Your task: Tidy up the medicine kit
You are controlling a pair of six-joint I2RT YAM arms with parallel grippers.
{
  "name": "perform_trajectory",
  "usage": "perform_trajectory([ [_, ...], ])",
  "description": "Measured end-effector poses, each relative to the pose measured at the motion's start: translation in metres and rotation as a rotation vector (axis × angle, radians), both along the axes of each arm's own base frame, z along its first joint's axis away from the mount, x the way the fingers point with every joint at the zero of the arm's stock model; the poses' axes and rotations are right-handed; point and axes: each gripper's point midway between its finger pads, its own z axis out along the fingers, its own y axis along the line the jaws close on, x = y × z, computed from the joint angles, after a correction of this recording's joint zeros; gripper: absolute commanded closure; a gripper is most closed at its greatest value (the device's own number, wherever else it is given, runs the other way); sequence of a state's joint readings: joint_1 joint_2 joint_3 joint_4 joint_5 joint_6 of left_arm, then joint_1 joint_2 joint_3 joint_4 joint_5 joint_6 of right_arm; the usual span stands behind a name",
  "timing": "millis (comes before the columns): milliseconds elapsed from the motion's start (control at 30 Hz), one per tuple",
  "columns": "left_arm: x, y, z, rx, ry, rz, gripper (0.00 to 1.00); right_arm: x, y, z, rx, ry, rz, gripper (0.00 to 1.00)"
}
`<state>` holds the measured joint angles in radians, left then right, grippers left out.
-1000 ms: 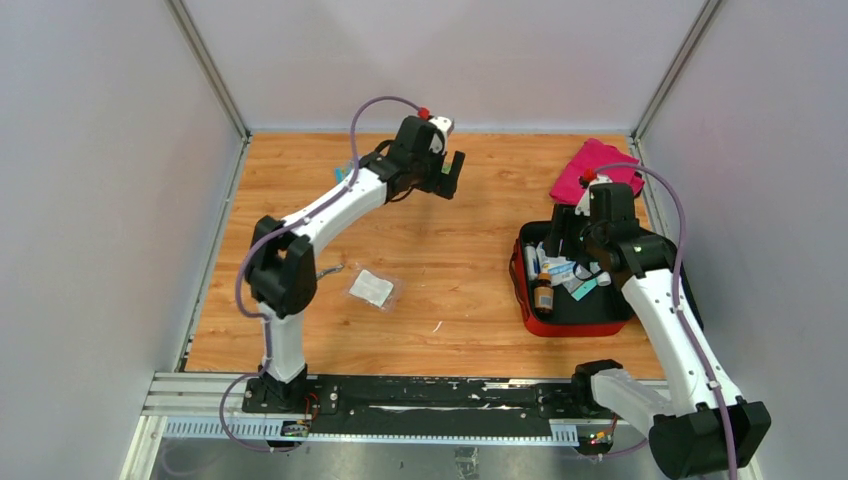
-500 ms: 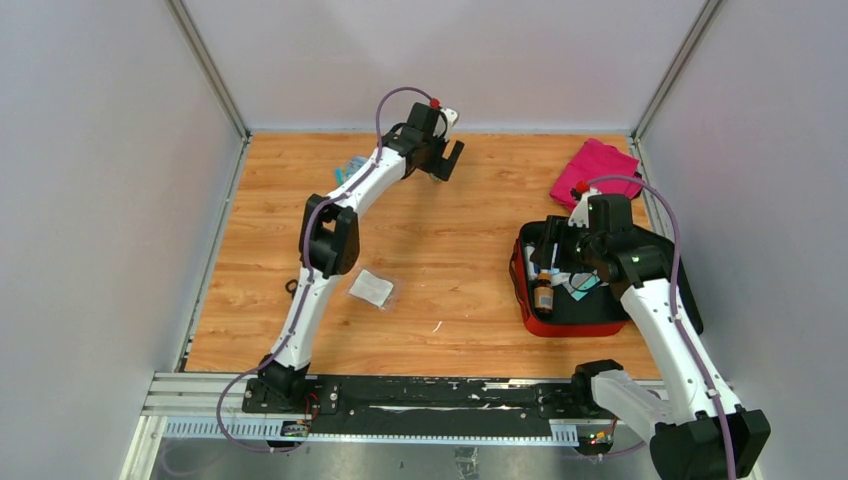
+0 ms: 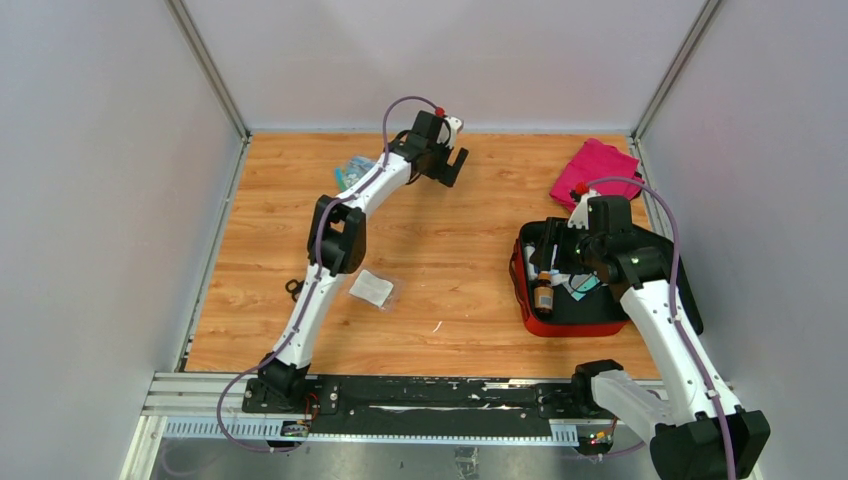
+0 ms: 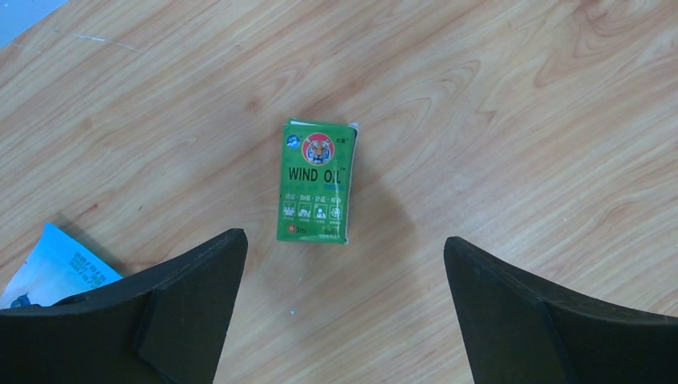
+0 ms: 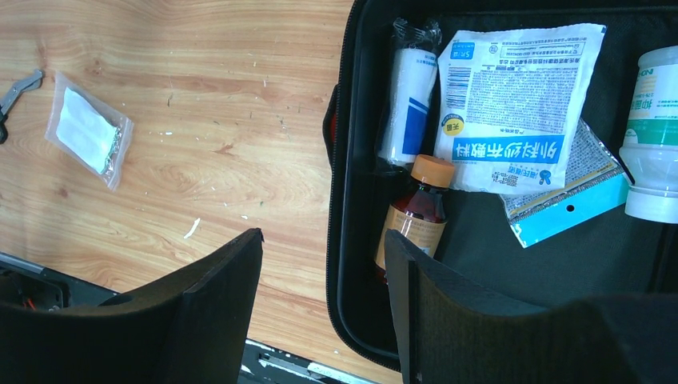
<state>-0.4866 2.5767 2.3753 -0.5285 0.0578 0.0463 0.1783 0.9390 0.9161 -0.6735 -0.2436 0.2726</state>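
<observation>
The medicine kit (image 3: 561, 326), a red case with black lining (image 5: 512, 272), lies open at the right. Inside it are a brown bottle with an orange cap (image 5: 416, 210), a white roll (image 5: 406, 104), a white and blue packet (image 5: 512, 104) and a white bottle (image 5: 652, 144). My right gripper (image 5: 322, 236) hovers open over the kit's left wall with nothing between its fingers. My left gripper (image 4: 344, 240) is wide open above the far middle of the table (image 3: 447, 160). A green "Wind Oil" box (image 4: 317, 182) lies flat just beyond its fingertips, untouched.
A clear sachet with a white pad (image 3: 371, 288) lies left of the middle, with a small black tool (image 3: 293, 290) beside it. A light blue packet (image 3: 352, 170) sits at the back left. A magenta folded cloth (image 3: 595, 168) lies behind the kit. Grey walls close three sides.
The left arm has stretched out toward the back of the table, lowering its open gripper. The right gripper has shifted a little within the kit area.
</observation>
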Motion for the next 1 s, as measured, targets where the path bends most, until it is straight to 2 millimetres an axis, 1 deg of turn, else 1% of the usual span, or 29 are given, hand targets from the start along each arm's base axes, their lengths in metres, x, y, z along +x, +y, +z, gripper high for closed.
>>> perform_trajectory([
  [133, 0.005, 0.0, -0.006, -0.002, -0.005, 0.02, 0.01, 0.0, 0.0, 0.0, 0.0, 0.001, 0.0, 0.38],
  [267, 0.008, 0.001, -0.019, 0.003, -0.001, 0.046, 0.02, 0.0, 0.0, -0.001, -0.002, 0.002, 0.002, 0.38],
  [433, 0.009, 0.002, -0.033, 0.008, 0.014, 0.058, 0.09, -0.001, -0.001, -0.001, -0.006, 0.006, 0.005, 0.38],
  [533, 0.013, 0.0, -0.03, 0.001, -0.001, 0.06, 0.13, -0.001, -0.001, -0.001, -0.007, 0.006, 0.006, 0.38],
  [700, 0.018, -0.002, -0.022, -0.014, -0.025, 0.063, 0.25, -0.001, -0.001, -0.002, -0.007, 0.009, 0.006, 0.38],
  [767, 0.019, -0.003, -0.021, -0.017, -0.029, 0.064, 0.28, -0.001, -0.001, -0.002, -0.008, 0.01, 0.006, 0.38],
  [933, 0.019, -0.003, -0.02, -0.017, -0.03, 0.063, 0.29, -0.001, -0.001, -0.003, -0.01, 0.013, 0.008, 0.38],
  [1000, 0.019, -0.003, -0.02, -0.017, -0.031, 0.063, 0.32, -0.002, -0.001, -0.003, -0.01, 0.014, 0.009, 0.38],
])
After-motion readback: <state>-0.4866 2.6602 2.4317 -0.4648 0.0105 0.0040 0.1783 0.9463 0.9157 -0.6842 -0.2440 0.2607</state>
